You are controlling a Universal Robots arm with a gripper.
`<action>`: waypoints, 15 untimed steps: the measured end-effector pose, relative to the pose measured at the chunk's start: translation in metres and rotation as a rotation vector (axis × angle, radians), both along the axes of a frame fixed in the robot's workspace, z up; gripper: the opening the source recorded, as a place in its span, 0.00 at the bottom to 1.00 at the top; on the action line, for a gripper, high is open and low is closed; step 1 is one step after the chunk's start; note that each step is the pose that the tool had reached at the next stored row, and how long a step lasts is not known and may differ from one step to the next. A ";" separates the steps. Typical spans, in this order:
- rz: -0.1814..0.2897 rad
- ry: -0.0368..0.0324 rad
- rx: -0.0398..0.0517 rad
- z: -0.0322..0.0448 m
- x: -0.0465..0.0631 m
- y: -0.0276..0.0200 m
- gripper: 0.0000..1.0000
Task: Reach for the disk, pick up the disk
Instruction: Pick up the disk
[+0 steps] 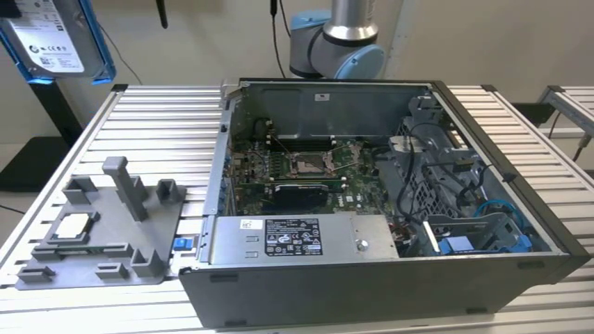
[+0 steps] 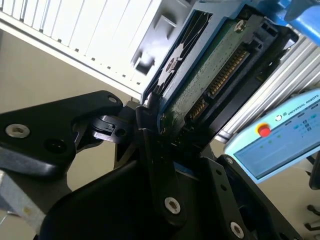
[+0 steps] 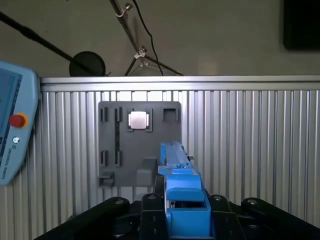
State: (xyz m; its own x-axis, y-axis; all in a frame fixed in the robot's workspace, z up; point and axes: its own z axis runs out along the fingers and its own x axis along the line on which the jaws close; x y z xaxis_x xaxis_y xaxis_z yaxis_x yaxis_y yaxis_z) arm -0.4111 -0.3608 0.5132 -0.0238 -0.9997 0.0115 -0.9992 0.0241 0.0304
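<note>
Clamping disk (image 2: 210, 75) tight, gripper (image 2: 172, 135) closed on it, aloft past table (image 1: 149, 118) corner, exterior view's left.

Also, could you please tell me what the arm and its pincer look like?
The arm has a silver tube and grey joints with light blue caps. The pincer is black, built of flat links with rounded ends and silver pins.

The disk (image 1: 55, 38) hangs aloft at ten o'clock in the exterior view, slightly tilted, silver, white-labelled, blue-framed. In the second wrist view the disk (image 2: 212, 75) shows its green circuit-board side.
</note>
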 end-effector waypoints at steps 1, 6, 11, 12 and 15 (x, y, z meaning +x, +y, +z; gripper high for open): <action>0.000 0.0000 0.0000 0.0000 0.002 0.0000 0.00; 0.000 0.0001 0.0000 0.0000 0.010 0.0000 0.00; 0.000 0.0000 0.0000 0.0000 0.018 0.0000 0.00; 0.000 0.0000 0.0000 0.0000 0.020 0.0000 0.00; 0.000 0.0000 0.0000 0.0000 0.024 0.0000 0.00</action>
